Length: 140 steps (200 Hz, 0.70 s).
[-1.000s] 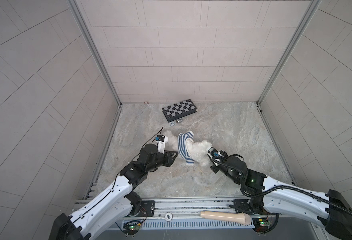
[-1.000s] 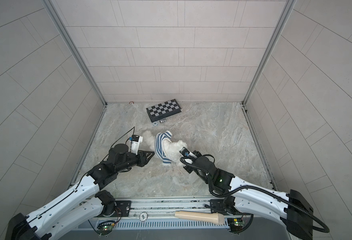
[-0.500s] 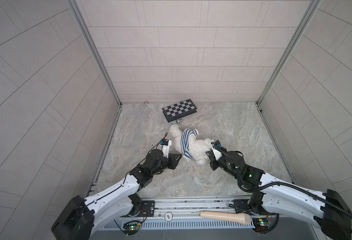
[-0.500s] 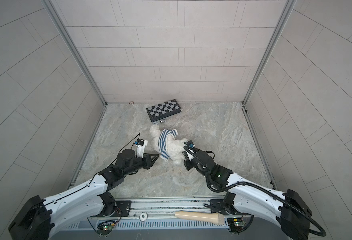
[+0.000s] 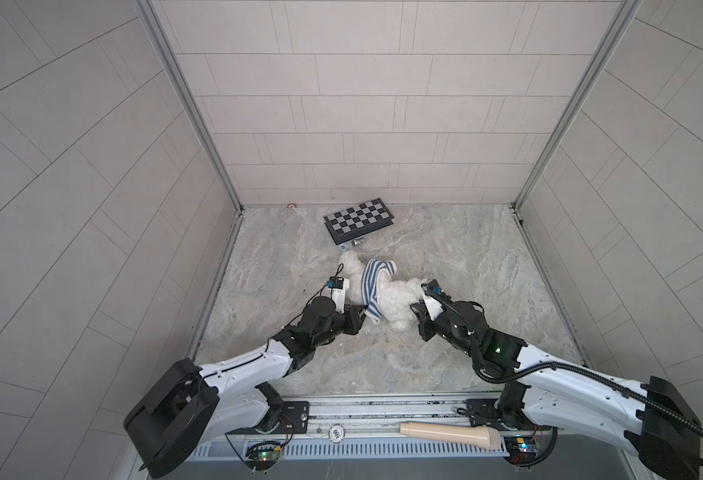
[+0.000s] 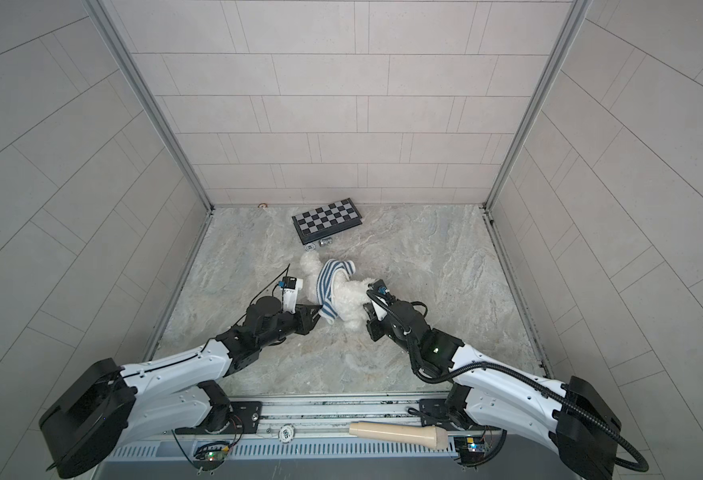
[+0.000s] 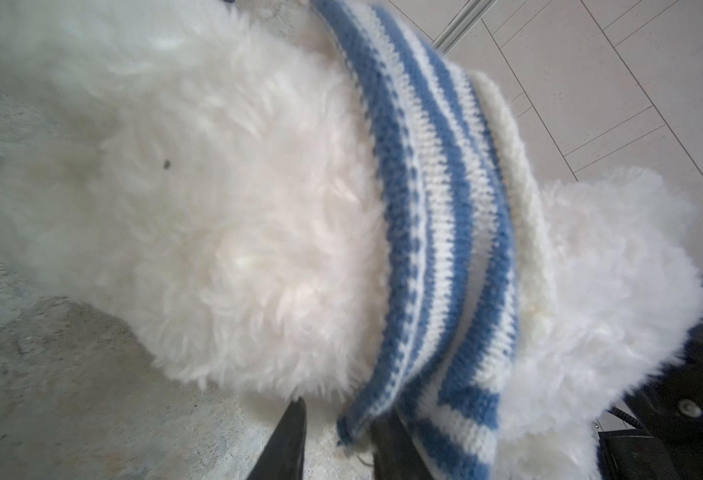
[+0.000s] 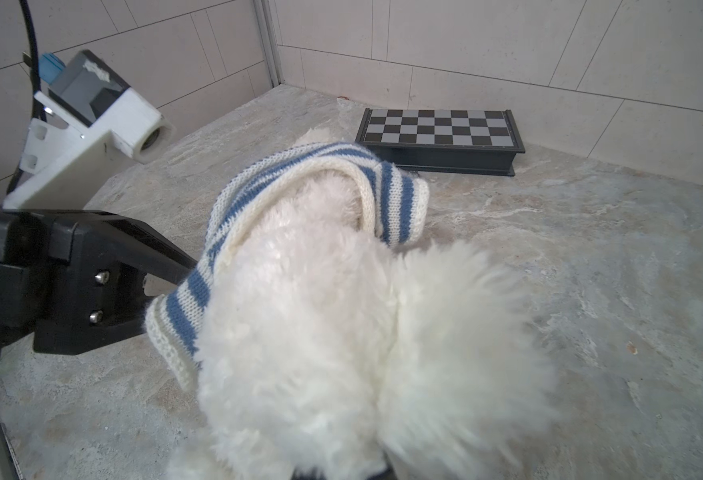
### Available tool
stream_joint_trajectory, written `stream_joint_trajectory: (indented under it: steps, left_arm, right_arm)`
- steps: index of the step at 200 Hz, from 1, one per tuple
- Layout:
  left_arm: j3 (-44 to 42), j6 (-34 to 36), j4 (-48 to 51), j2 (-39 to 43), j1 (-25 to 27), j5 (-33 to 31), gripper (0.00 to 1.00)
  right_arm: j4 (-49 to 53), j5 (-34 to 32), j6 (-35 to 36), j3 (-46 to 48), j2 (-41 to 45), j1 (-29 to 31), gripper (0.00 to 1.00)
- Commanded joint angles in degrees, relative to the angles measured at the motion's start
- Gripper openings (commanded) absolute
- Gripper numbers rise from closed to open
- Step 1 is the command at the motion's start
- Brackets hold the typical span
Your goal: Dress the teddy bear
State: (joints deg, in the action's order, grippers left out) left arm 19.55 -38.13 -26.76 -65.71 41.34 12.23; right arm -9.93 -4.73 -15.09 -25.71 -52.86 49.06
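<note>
Pinching the shirt, left jaws show best from right wrist; right jaws clamp teddy bear.

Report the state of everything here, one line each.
teddy bear: lying down, partly dressed
striped sweater: bunched round the bear's upper body, not pulled down
left gripper: jaws astride the sweater's hem, grip unclear
right gripper: shut on the bear's lower end
chess case: folded closed, flat
</note>
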Motion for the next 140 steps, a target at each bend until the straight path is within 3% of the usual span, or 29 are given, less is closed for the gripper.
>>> stream_joint_trajectory:
  steps: [1, 16, 82, 140]
  left_arm:
    - [1.8, -0.2, -3.8, -1.2, 0.5, -0.4, 0.31]
    - [2.3, -0.2, -4.7, -2.4, 0.5, 0.1, 0.29]
    - [2.2, 0.0, -4.6, -3.3, 1.0, -1.3, 0.00]
    - [2.3, 1.5, 2.6, -4.2, 0.9, -5.1, 0.00]
  right_arm:
    - [-2.4, 0.2, -1.7, -1.8, 0.1, -0.4, 0.00]
    - [-2.2, 0.2, -2.3, -1.7, 0.1, -0.7, 0.00]
    - [-0.4, -0.9, -7.7, -1.5, 0.9, -3.5, 0.00]
    - [1.7, -3.4, -12.0, 0.4, 3.5, -6.6, 0.00]
